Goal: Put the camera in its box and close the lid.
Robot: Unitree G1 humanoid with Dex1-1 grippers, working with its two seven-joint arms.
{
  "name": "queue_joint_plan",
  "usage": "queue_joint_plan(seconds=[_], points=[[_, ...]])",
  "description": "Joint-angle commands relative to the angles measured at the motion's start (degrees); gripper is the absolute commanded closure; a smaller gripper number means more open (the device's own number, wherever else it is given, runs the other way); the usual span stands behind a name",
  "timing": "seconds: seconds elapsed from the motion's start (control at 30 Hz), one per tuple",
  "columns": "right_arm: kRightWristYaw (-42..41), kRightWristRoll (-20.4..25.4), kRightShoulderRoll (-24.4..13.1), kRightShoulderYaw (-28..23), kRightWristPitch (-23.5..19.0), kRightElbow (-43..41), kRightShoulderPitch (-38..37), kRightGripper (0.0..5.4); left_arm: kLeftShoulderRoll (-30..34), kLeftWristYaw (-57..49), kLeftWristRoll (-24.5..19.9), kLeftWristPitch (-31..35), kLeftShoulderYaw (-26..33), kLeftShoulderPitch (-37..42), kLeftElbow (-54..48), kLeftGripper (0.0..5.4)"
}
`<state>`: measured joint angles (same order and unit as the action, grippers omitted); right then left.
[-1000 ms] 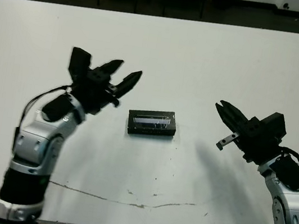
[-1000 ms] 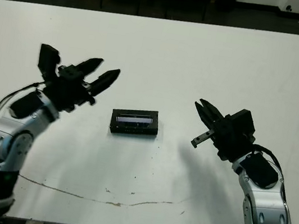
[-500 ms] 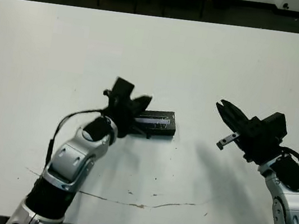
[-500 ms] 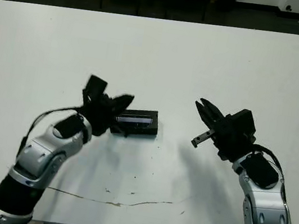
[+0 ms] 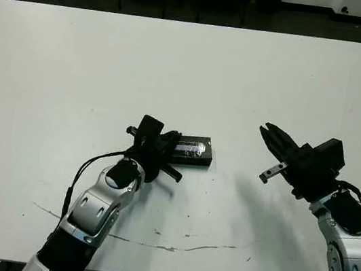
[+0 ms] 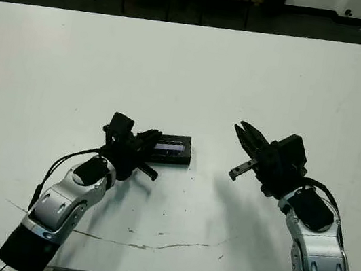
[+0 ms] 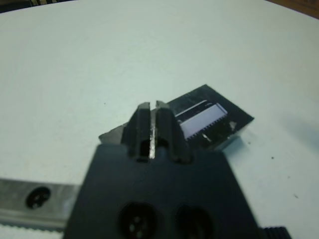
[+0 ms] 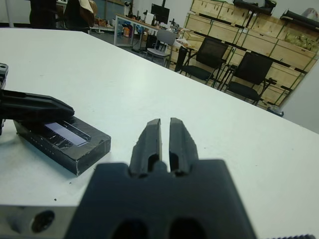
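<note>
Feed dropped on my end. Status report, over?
Left gripper shut, pressing on the lid's near end. Right gripper shut, empty, held apart over the table. Lid on box; camera not visible. Nothing in the way.

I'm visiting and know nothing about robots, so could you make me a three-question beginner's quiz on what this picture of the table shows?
1. True or false: the lid already sits on the box, grey stripe up.
2. Which gripper is at the box?
A. the left gripper
B. the right gripper
C. both
3. Fill in: in the wrist views, each gripper's fingers are ____ together.

Key:
1. True; it covers the box, and no camera shows.
2. A; the right gripper hovers off to the side, holding nothing.
3. Closed; only a thin slit shows between them.
</note>
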<state>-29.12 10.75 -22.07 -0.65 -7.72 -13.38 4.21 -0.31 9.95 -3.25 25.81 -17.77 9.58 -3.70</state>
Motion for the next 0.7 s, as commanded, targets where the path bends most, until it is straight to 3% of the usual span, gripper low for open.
queue_joint_plan(seconds=[0.03,0.37,0.7], points=[[0.59,-0.5,0.03,0.45,-1.46,-0.16,-0.71,5.4,0.52,0.84,0.9,3.92,-1.82,-3.27,3.63,5.38],[0.72,0.12,-0.01,0.4,-1.86,-0.51,-1.03,5.4,1.37,2.47,-1.25,4.89,1.18,-4.44,-3.14,5.38],[0.51,0.31,0.25,0.22,-0.56,-0.1,-0.5,5.4,6.22,7.31,-6.76,-8.0,11.19,-8.44,-16.47,5.38]])
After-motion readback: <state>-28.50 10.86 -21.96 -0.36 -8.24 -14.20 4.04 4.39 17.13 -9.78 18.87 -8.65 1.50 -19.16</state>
